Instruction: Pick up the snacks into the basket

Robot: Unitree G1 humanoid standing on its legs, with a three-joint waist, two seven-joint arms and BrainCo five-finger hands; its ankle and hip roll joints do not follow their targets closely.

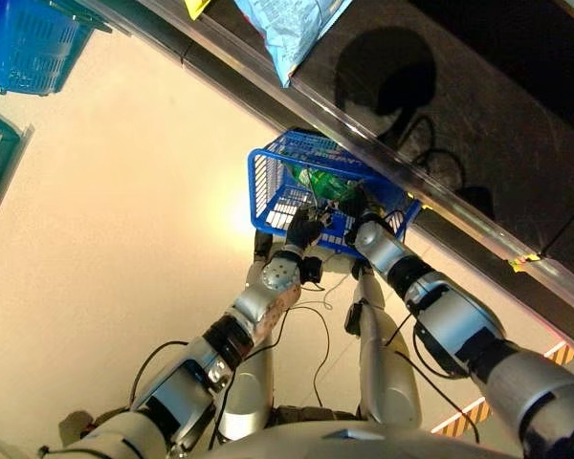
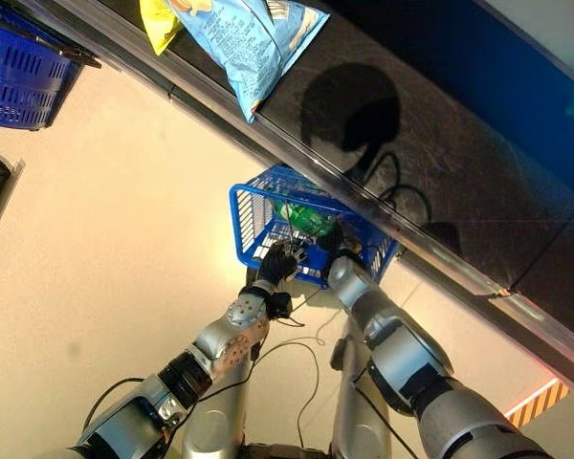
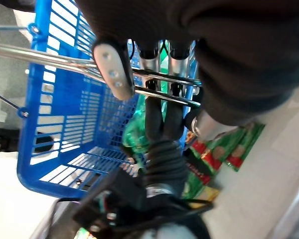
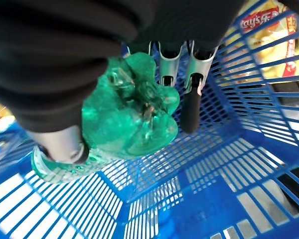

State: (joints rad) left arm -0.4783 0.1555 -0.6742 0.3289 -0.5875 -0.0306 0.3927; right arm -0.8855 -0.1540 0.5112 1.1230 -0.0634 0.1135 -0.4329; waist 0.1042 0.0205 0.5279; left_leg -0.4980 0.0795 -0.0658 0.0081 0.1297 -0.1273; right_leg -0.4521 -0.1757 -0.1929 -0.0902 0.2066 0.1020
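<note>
We are looking down at a blue basket (image 1: 277,186) sitting on the pale floor (image 1: 124,191), tucked against the front edge of a dark shelf (image 1: 478,124). Our left hand (image 1: 303,229) is curling its fingers (image 3: 157,119) round the basket's metal handles (image 3: 50,56) at the near rim, thumb pressing on the wire from the other side. Our right hand (image 1: 356,203) is reaching down inside the basket, and it is pinching a green plastic bottle (image 4: 132,112) between thumb and fingers (image 4: 189,99), with the bottle hanging just above the basket's slatted bottom. In the left wrist view the green bottle is showing inside the basket past the handles, with red and green packets (image 3: 229,147) lying outside the basket, beyond its far wall. A light blue chip bag (image 2: 244,38) is lying on the shelf near its front edge, with a yellow packet (image 2: 158,24) just beside it, both well apart from the basket. A second blue basket (image 1: 24,43) is standing on the floor at the far left corner, well apart from our hands.
</note>
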